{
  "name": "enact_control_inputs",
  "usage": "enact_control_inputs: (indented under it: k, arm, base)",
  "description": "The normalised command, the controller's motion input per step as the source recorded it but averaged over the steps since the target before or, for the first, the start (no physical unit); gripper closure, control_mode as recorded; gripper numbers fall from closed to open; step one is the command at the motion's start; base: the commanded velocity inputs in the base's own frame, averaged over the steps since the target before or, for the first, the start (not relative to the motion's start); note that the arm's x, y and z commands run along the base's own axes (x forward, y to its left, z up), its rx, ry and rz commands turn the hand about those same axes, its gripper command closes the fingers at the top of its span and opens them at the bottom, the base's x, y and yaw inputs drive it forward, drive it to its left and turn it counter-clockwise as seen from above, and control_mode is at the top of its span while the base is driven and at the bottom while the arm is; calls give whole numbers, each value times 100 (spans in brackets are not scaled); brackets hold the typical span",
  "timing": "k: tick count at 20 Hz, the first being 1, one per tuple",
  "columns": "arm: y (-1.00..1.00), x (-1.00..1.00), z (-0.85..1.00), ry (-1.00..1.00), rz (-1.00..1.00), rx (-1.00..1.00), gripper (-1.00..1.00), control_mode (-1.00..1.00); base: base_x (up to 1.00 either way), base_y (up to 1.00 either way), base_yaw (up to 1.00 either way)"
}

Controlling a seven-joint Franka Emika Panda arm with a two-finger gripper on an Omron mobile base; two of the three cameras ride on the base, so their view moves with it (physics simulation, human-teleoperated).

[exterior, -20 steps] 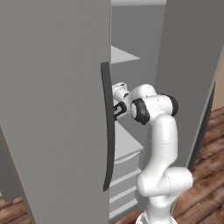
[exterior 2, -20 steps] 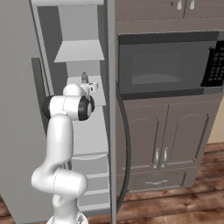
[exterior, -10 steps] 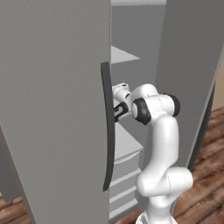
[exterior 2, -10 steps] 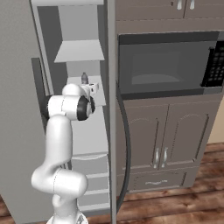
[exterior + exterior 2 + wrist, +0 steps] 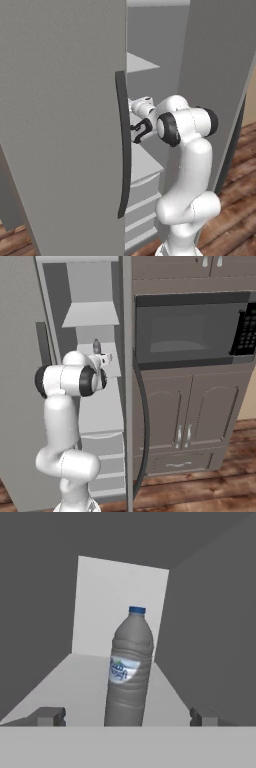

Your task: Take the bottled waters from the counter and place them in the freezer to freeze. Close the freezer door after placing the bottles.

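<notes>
A grey see-through bottled water (image 5: pixel 129 667) with a blue cap stands upright on a pale shelf (image 5: pixel 75 684) inside the freezer (image 5: pixel 90 315). My gripper (image 5: pixel 126 718) is open, with one fingertip (image 5: pixel 50 716) on each side of the bottle's base and clear of it. In the right base view the bottle's top (image 5: pixel 96 347) shows just above my hand (image 5: pixel 107 359). The freezer door (image 5: pixel 60 125) stands open on the left, and its dark bar handle (image 5: pixel 122 145) hides part of my hand. The counter is out of view.
The other grey fridge door (image 5: pixel 128 381) stands edge-on to the right of my arm. Beyond it are a built-in black-glass microwave (image 5: pixel 190 331) and dark cabinets (image 5: pixel 195 416). Pale drawers (image 5: pixel 102 448) sit low inside the freezer. The floor (image 5: pixel 200 491) is wood.
The fingers have spread slightly wider around the standing bottle. The arm's elbow has shifted a little away from the freezer.
</notes>
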Motion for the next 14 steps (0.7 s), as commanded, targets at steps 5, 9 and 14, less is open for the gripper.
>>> enact_control_inputs:
  k: [5,9,14]
  arm:
    - [-18,-53,27,0,0,1,-100,-100]
    - [-22,-51,36,0,0,1,-100,-100]
    - [-24,-47,41,0,0,2,-100,-100]
  base:
    - [0,0,0]
    - [0,0,0]
    - [0,0,0]
